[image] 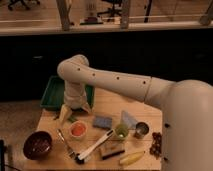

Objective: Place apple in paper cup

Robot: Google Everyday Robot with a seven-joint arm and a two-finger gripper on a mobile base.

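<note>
An office-like workspace: rolling chairs (20, 4) behind glass partitions; the tool (75, 111) hangs over a wooden table (112, 99)

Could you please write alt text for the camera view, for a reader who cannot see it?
The apple sits inside the paper cup on a wooden table, with the robot's gripper hanging just above and behind it. A dark red bowl stands to the cup's left.
</note>
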